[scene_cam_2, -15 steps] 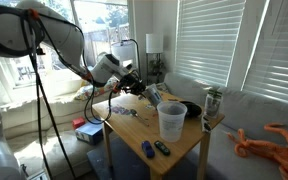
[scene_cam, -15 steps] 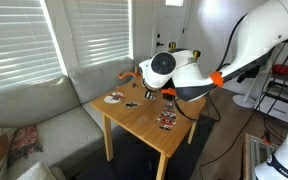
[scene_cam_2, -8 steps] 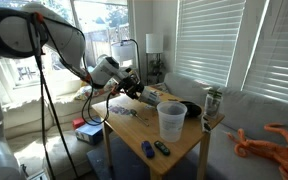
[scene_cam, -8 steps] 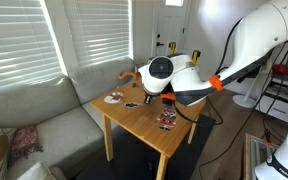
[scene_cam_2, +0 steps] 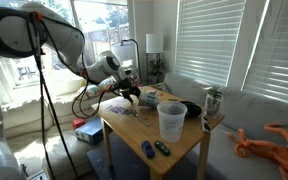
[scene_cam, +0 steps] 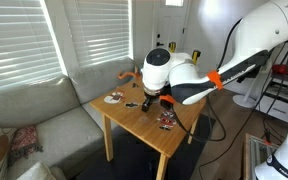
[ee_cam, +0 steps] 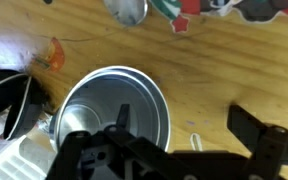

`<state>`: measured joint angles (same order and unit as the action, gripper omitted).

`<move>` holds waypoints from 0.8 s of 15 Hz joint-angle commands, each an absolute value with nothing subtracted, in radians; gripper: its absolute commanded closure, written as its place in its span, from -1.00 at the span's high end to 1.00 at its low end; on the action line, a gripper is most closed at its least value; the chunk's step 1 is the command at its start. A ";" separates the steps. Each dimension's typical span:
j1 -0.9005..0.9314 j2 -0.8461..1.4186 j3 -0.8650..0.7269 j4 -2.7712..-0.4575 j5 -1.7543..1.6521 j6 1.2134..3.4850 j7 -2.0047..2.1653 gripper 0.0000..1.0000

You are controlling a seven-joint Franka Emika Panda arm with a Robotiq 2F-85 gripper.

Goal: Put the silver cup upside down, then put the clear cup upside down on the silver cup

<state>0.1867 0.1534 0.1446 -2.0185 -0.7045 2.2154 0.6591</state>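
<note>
— Change up close, in the wrist view?

— Tool (ee_cam: 174, 150) spread wide now, nearly pinched shut a second ago. Let go of the silver cup (ee_cam: 114, 100), left standing on the wooden surface (ee_cam: 234, 60), partly beneath the tool.

— Meaning for the task?

— Probably the first step finished (only a guess). Next, most likely: fetching the clear cup (scene_cam_2: 171, 120), upright on the same surface, well apart from the tool, untouched.

— Hard to make out?

— Mouth-up or base-up for the silver cup: mouth-up, its inside showing. Lower edge cut off by tool parts. Farther out, lost behind the arm (scene_cam: 184, 75) in an exterior view; no clear cup to pick out there either.
</note>
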 commanded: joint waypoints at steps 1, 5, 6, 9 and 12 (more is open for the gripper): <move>0.187 0.144 0.142 -2.006 -0.542 2.207 0.649 1.00; 0.187 0.129 0.138 -1.989 -0.357 2.191 0.651 1.00; 0.185 0.125 0.138 -1.987 -0.312 2.191 0.650 1.00; 0.177 0.090 0.131 -1.972 -0.188 2.191 0.675 1.00; 0.160 0.047 0.113 -1.952 -0.119 2.199 0.730 1.00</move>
<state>0.1761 0.0992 0.1284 -1.9680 -0.1970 2.2148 0.6834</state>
